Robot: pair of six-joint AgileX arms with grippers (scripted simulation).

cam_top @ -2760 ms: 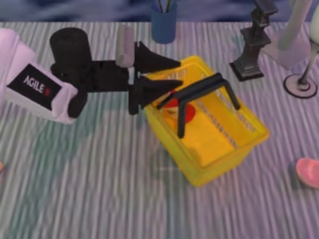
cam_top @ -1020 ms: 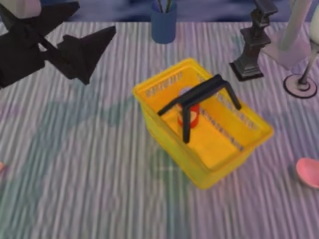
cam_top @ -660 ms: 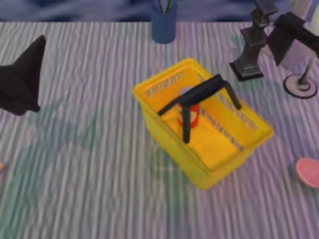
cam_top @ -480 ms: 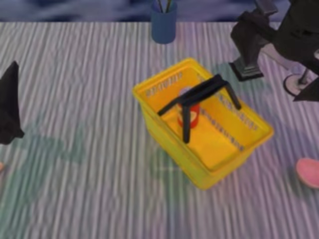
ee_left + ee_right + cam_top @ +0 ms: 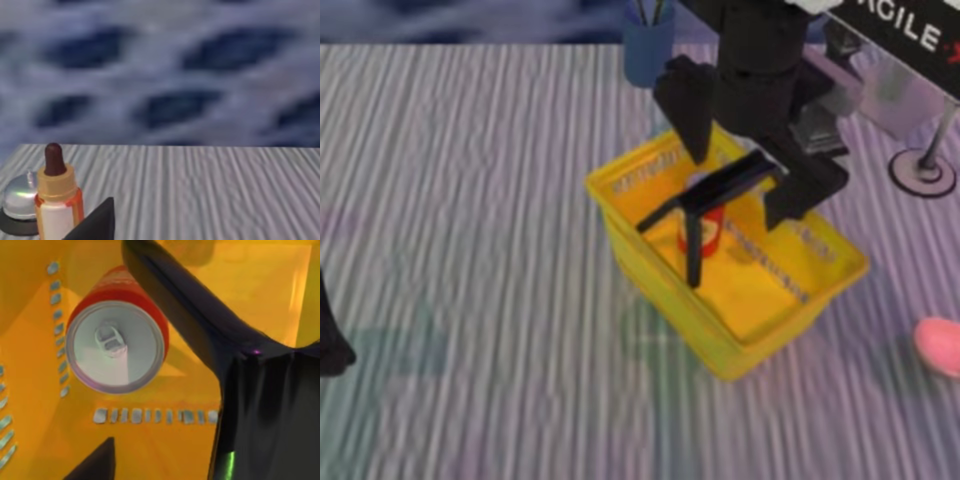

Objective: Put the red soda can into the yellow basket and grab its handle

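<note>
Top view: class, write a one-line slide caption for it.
Right gripper open astride the handle of the basket, can upright inside.

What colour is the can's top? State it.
Silver, with a pull tab, on the red soda can; clearest in the right wrist view.

Blue pencil cup (image 5: 647, 45) far edge; pink object (image 5: 938, 346), perhaps bowl, right.

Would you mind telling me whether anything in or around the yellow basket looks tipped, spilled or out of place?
Nothing stands out: the small red soda can stands upright inside the yellow plastic basket, under its raised black handle, with the right hand open above.
</note>
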